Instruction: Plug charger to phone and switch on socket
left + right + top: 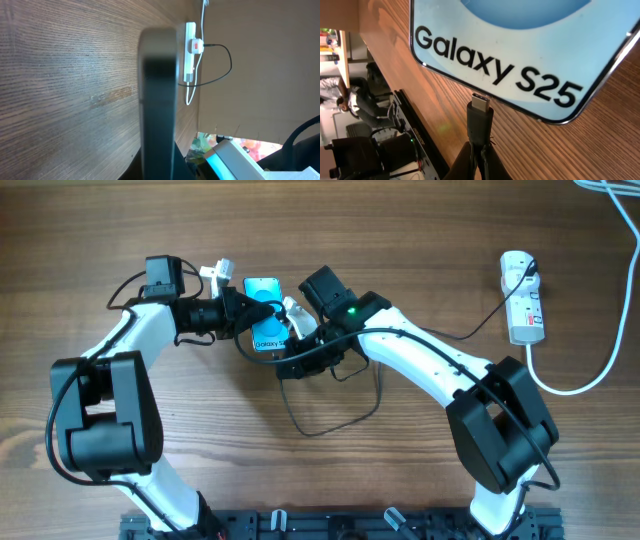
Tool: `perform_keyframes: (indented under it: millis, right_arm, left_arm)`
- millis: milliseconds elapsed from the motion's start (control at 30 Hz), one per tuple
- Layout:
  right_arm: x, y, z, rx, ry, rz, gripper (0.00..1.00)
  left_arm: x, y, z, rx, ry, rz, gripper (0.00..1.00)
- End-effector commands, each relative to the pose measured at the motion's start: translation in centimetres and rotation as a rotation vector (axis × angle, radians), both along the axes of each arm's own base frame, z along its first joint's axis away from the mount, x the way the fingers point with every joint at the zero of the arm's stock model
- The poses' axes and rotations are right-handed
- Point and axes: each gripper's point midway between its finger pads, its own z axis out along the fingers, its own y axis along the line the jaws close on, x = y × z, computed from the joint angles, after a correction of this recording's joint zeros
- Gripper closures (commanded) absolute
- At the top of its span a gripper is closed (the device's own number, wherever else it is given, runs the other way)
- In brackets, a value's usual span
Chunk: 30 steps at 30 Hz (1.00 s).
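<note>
Right gripper (478, 159) pinches the one charger (480, 117), plug tip just beside the edge of the single phone (520, 45). Left gripper (237, 312), pressed together, touches the phone's side. One socket (524, 300) lies well apart from the phone.

The table (330, 490) is grained wood, the phone (520, 40) glossy, the charger (480, 117) metal-tipped, the socket (524, 305) white plastic

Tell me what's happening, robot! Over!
Left tool shut on phone. Right tool shut on charger plug, tip at phone's edge, not seated. Nothing between them.
</note>
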Motion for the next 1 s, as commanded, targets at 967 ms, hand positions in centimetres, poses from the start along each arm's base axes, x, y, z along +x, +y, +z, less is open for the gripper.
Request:
perform_keyframes:
  millis: [967]
  right_arm:
    - [0.95, 0.56, 1.03, 0.024, -0.041, -0.010, 0.96]
  left_arm:
    - [-0.24, -0.43, 0.64, -0.051, 0.030, -0.007, 0.96]
